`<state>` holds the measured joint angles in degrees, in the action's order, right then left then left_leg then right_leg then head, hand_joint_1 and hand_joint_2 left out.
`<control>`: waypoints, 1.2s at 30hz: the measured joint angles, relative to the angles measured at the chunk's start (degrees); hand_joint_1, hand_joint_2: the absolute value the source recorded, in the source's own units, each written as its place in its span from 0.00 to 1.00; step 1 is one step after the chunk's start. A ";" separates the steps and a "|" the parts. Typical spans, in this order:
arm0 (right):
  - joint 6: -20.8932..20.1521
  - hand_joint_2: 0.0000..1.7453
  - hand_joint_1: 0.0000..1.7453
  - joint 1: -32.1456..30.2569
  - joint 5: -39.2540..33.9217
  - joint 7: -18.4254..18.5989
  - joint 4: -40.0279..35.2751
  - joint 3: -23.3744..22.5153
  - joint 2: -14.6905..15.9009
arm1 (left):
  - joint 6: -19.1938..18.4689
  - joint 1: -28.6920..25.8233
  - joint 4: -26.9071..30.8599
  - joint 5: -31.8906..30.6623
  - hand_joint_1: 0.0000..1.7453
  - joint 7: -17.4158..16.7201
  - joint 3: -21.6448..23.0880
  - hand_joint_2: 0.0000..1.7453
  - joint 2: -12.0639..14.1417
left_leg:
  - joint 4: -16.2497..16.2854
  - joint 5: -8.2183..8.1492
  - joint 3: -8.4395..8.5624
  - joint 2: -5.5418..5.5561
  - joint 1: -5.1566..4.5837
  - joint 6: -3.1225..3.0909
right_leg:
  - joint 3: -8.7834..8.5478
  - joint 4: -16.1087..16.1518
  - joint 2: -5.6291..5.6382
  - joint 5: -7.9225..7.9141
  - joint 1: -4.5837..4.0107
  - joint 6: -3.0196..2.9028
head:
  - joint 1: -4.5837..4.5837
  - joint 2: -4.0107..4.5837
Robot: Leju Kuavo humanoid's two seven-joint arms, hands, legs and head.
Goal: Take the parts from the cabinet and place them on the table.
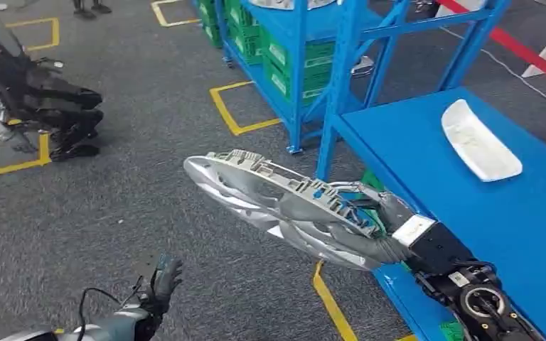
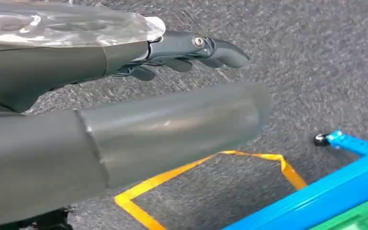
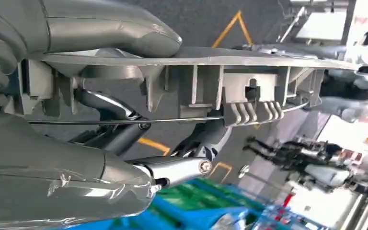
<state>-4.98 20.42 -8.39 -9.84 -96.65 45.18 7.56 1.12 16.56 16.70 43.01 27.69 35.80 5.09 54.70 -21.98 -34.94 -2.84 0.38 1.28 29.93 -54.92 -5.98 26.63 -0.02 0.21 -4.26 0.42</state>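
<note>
The silver part (image 1: 270,206) is gripped by the right hand (image 1: 380,227), jutting beyond its fingers (image 1: 359,241) over floor, just off the blue surface (image 1: 426,142) edge. The left hand (image 1: 160,284) is held empty, fingers spread.

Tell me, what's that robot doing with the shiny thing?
The robot's right hand is holding a long silver part out over the grey floor, beside the blue table. A white part already lies on that table. Its left hand hangs low with nothing in it.
</note>
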 joint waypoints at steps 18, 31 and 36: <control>-0.55 1.00 1.00 -0.70 0.59 -0.13 -0.87 -0.39 0.00 | -0.53 -0.86 0.00 -0.42 0.00 -1.27 0.00 0.00 0.18 | -0.37 0.50 -0.10 13.53 0.22 -0.12 | 0.92 -0.09 9.29 -1.25 0.91 -0.39 | 1.31 0.00; -0.33 1.00 1.00 -0.67 0.81 0.07 -1.53 -0.50 0.00 | -0.26 -0.48 0.00 -0.61 0.00 -1.09 0.00 0.00 0.39 | -0.25 0.37 -0.15 0.42 -0.04 -0.45 | -0.62 0.80 -0.45 -0.30 0.21 0.66 | 0.24 0.00; -0.24 1.00 1.00 -0.72 0.83 0.07 -2.03 -0.66 0.00 | -0.22 -0.34 0.00 -0.68 0.00 -1.09 0.00 0.00 0.42 | -0.47 0.34 0.33 3.44 0.20 -2.27 | 2.18 -6.65 4.45 4.89 0.78 1.74 | 1.14 0.00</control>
<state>-5.22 19.70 -7.56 -9.77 -98.68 44.52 7.56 0.90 16.22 16.70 42.34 26.60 35.80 5.51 54.22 -21.64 -34.61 0.60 0.58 -0.99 32.10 -61.57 -1.53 31.52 0.76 1.96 -3.12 0.42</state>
